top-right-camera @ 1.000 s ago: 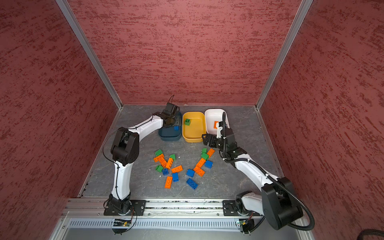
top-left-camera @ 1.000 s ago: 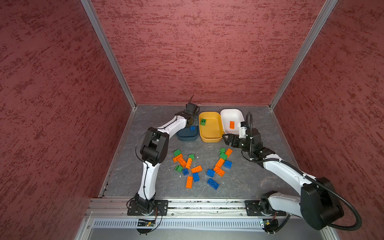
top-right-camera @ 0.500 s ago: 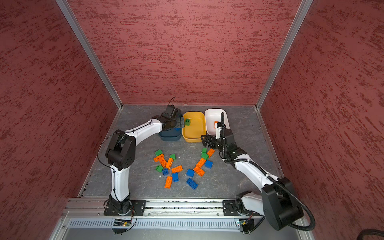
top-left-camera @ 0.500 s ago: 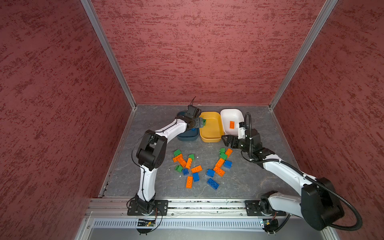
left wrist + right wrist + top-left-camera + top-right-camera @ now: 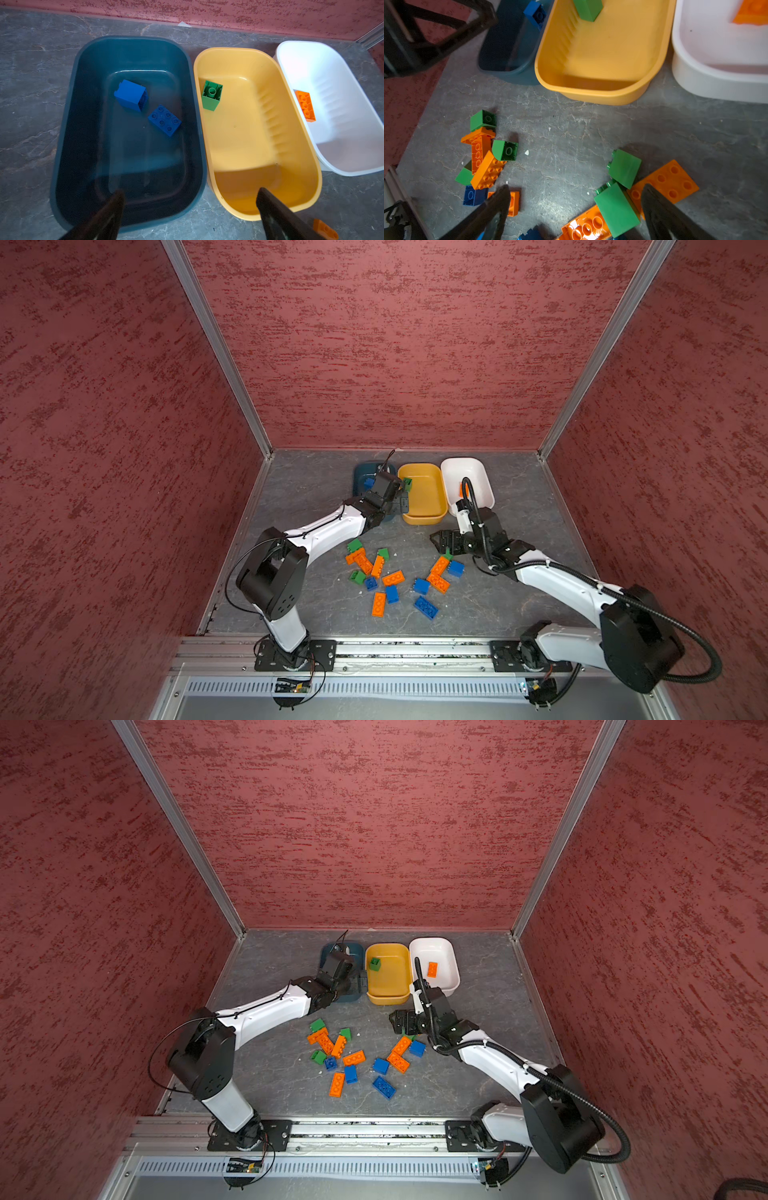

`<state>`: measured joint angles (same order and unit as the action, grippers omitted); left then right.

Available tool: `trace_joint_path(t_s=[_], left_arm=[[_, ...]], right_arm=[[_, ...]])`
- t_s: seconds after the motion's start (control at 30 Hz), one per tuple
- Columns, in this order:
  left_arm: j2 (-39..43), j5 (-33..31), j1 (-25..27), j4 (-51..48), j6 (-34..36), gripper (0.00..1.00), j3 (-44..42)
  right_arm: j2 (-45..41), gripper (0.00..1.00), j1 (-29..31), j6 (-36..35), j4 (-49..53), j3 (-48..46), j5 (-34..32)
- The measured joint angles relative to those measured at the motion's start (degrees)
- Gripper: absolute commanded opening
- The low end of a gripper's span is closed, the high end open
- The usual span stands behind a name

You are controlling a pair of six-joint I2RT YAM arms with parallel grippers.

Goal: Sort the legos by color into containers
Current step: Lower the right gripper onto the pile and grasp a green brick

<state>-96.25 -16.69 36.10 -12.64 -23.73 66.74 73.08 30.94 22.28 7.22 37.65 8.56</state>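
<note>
Pulled back toward the tubs' [image 5: 68, 124] near ends, left gripper [image 5: 190, 192] hangs wide, empty; right gripper [image 5: 576, 188], also wide, hovers over a green brick [image 5: 616, 209] mid-table [image 5: 571, 124]. Probably light, hard, slick: pinch its flat sides.

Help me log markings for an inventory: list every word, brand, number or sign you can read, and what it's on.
No text can be read.
Studs of the blue brick and orange brick: any embossing too blurred.
Teal tub, yellow tub, white tub: no marks visible.
Circuit board on the front rail: too small to read.
</note>
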Motion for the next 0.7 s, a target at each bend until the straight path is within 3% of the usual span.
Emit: trace_joint_path(t_s=[0.1, 0.3, 0.7], left_arm=[[1.8, -1.0, 1.2, 2.2, -1.9, 0.99, -3.6], [2.0, -1.7, 2.1, 3.9, -4.7, 1.0, -5.4], [1.6, -1.8, 2.1, 4.1, -6.4, 1.0, -5.3]], right_arm=[[1.0, 0.97, 1.2, 2.3, 4.3, 0.0, -2.9], [3.4, 0.84, 2.5, 6.3, 12.5, 0.5, -7.2], [13.7, 0.66, 3.5, -0.9, 13.5, 8.6, -9.6]])
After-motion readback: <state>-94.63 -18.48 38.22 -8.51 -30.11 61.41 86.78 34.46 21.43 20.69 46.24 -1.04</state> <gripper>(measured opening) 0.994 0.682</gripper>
